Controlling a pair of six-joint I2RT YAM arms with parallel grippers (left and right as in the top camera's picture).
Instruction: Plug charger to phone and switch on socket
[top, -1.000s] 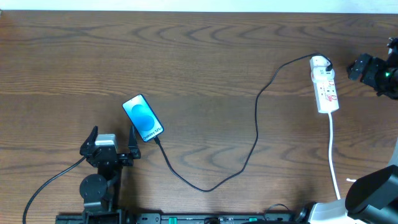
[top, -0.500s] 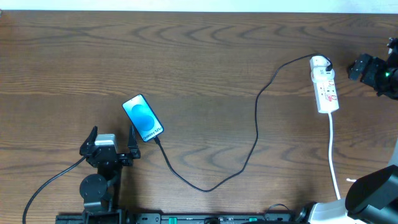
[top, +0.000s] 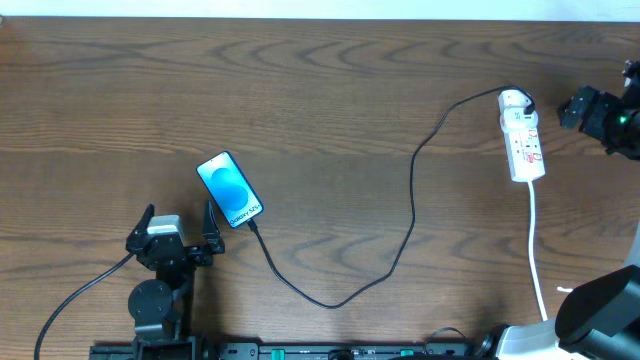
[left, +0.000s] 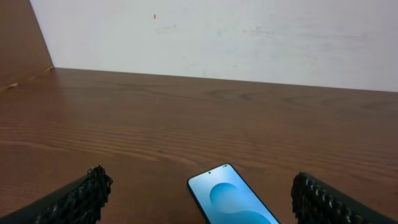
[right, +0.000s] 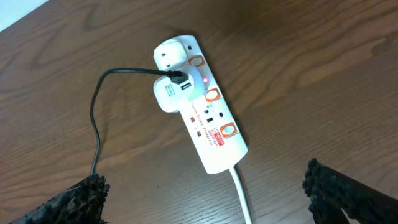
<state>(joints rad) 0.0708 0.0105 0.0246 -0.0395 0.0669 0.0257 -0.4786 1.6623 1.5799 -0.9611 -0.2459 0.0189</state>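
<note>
The phone (top: 230, 190) lies flat on the wooden table, blue screen up, and shows between my left fingers in the left wrist view (left: 233, 202). The black charger cable (top: 410, 215) runs from the phone's lower end in a loop to the white power strip (top: 523, 143). Its plug sits in a white adapter on the strip (right: 180, 84), next to a lit red switch (right: 204, 81). My left gripper (top: 180, 228) is open, just below-left of the phone. My right gripper (top: 578, 108) is open at the right edge, apart from the strip.
The strip's thick white cord (top: 537, 245) runs toward the front edge at the right. A black cable (top: 75, 295) trails from the left wrist. A white wall (left: 217, 34) borders the table's far side.
My left gripper has barely moved. The phone, cable, strip and right arm have not moved.
</note>
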